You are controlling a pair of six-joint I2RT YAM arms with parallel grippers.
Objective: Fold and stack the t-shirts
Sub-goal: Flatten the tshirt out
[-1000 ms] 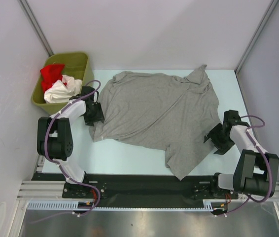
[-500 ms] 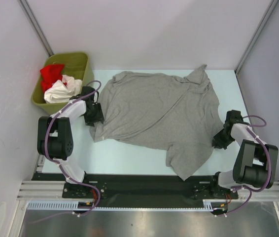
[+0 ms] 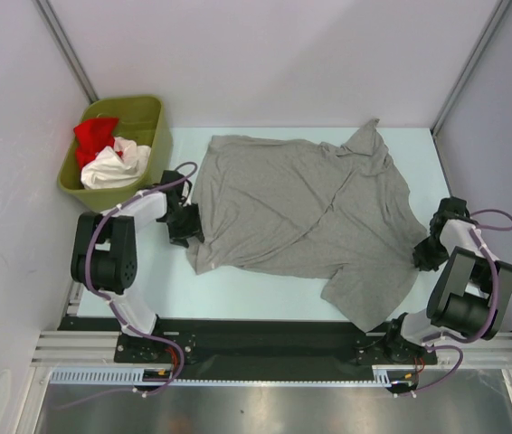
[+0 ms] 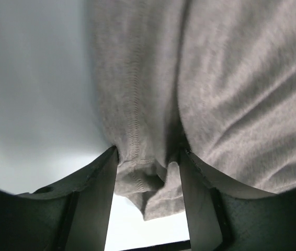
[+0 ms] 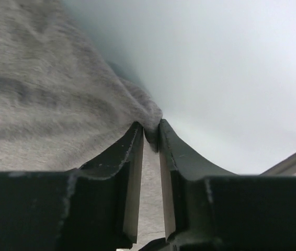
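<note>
A: Well, our right gripper (image 5: 150, 128) pinches an edge of the large heather-grey cotton t-shirt (image 3: 301, 208) rumpled on the pale-blue table (image 3: 265, 294).
B: Our left gripper (image 4: 148, 154), jaws wide, straddles its hem; whether it grips, we cannot tell. A tug may slip it.

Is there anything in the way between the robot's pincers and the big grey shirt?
No, nothing is in the way. The right pincer is pinched shut on an edge of the grey t-shirt. The left pincer stands open with the shirt's hem lying between its fingers. The olive bin sits off to the side.
</note>
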